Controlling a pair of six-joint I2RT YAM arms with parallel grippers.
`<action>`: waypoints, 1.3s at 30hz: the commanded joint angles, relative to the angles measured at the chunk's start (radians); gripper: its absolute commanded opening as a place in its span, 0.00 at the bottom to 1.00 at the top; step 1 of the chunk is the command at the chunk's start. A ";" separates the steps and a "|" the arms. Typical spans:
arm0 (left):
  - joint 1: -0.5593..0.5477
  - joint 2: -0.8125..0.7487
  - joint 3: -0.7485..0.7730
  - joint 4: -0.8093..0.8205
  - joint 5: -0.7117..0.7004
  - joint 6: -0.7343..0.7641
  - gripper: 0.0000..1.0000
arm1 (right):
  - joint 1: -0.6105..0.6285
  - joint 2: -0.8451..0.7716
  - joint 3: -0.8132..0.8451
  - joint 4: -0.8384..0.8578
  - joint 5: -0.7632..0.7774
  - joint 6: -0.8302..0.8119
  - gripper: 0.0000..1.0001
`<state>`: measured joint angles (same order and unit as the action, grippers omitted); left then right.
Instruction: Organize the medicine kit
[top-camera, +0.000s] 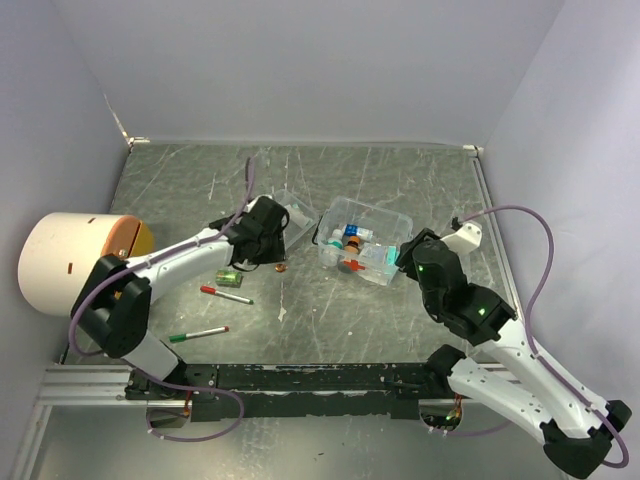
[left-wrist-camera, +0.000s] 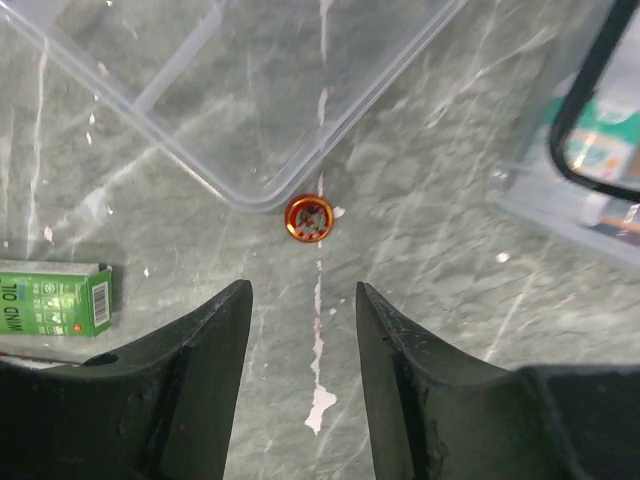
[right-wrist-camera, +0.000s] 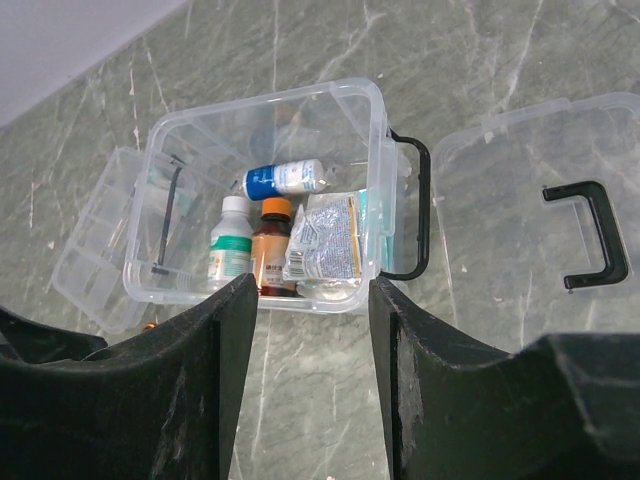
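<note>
Left claw (left-wrist-camera: 302, 295) hangs over the table (left-wrist-camera: 430, 300) with its two fingers apart at a middle width and nothing between them. It is pointed at a small round tin (left-wrist-camera: 308, 218) with a red rim. The tin lies flat, just beside the rounded corner of the clear tray (left-wrist-camera: 250, 80); I cannot tell if it touches the corner. I judge the tin to be light, hard and smooth, so it can slip away under a bad grip. The fingers should come down on two opposite sides of the rim and close gently, without hitting the tray.

A green packet (left-wrist-camera: 55, 298) lies apart from the tin. It looks like thin cardboard, light and easy to crush, so it is best taken across its narrow sides.

Farther off stands the clear box (right-wrist-camera: 372, 170), open. Inside are a blue-and-white bottle (right-wrist-camera: 283, 179) lying down, a white bottle (right-wrist-camera: 231, 245), a brown bottle (right-wrist-camera: 272, 245) and a foil packet (right-wrist-camera: 325, 240). The thin plastic walls are probably stiff but slippery, and the box may slide if pushed. Before it waits the right claw (right-wrist-camera: 312, 290), fingers apart and holding nothing. The lid (right-wrist-camera: 500, 200) lies just beside the box.
</note>
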<state>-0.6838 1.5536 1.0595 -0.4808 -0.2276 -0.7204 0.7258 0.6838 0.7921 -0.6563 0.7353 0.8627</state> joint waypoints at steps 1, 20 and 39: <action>-0.031 0.060 0.001 -0.045 -0.037 0.017 0.59 | 0.001 -0.006 -0.009 0.002 0.044 0.007 0.48; -0.065 0.220 0.035 0.043 -0.089 -0.033 0.62 | 0.002 0.019 -0.010 -0.013 0.041 0.027 0.48; -0.086 0.304 0.085 0.006 -0.167 -0.081 0.51 | 0.001 0.038 -0.022 0.038 0.015 0.016 0.49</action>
<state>-0.7567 1.8240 1.1194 -0.4839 -0.3607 -0.7799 0.7258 0.7158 0.7776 -0.6437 0.7437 0.8776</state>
